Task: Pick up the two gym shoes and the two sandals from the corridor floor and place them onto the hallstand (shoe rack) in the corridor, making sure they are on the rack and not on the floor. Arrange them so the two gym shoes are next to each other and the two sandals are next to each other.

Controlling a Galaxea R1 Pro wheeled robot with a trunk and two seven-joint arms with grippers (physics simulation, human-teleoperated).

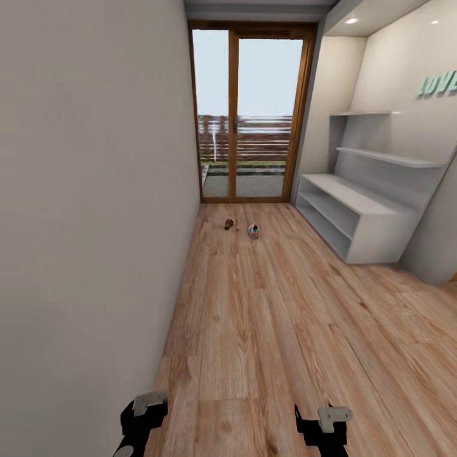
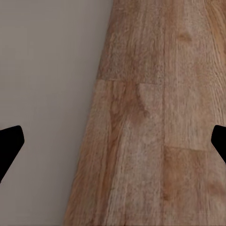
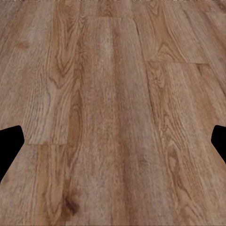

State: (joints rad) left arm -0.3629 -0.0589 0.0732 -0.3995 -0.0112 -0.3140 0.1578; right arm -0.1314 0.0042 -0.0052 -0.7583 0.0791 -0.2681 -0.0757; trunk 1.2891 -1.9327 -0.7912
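Far down the corridor floor a gym shoe lies near the glass door, cream with green and red marks. Just left of it sits a small brown sandal. The hallstand, a low pale-grey bench with two open shelf levels and a grey back panel, stands along the right wall to the right of them. My left gripper and right gripper hang low at the near end, far from the shoes. Both wrist views show the fingertips spread wide over bare planks, so both grippers are open and empty.
A plain grey wall runs close along my left side. A wood-framed glass door closes the far end. Teal letters hang on the right wall above floating shelves. Wood-plank floor stretches between me and the shoes.
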